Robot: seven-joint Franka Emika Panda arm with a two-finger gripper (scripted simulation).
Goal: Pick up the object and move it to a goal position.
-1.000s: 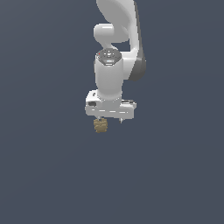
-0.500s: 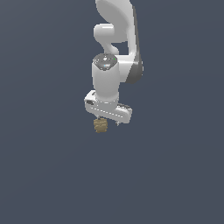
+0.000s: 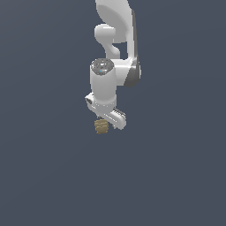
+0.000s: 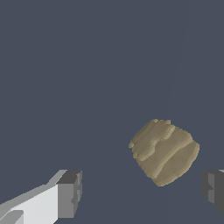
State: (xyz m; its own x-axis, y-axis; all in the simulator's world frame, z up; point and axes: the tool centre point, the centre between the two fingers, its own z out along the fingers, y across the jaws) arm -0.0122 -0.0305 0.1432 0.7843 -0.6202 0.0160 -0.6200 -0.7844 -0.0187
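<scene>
The object (image 3: pixel 101 127) is a small lumpy tan-brown piece with a ridged surface. In the exterior view it sits directly under the white hand of my gripper (image 3: pixel 106 120). In the wrist view the object (image 4: pixel 164 151) lies between the two grey-tipped fingers of the gripper (image 4: pixel 142 189), closer to one of them. A gap shows on each side of it. The jaws stand wide apart and neither finger touches the object. The gripper is open.
A uniform dark grey ground fills both views. The white arm (image 3: pixel 115 35) rises above the hand toward the top of the exterior view. No other objects or edges show.
The hand has turned about its vertical axis, so its crossbar now looks slanted in the exterior view. The object has stayed in the same place under it.
</scene>
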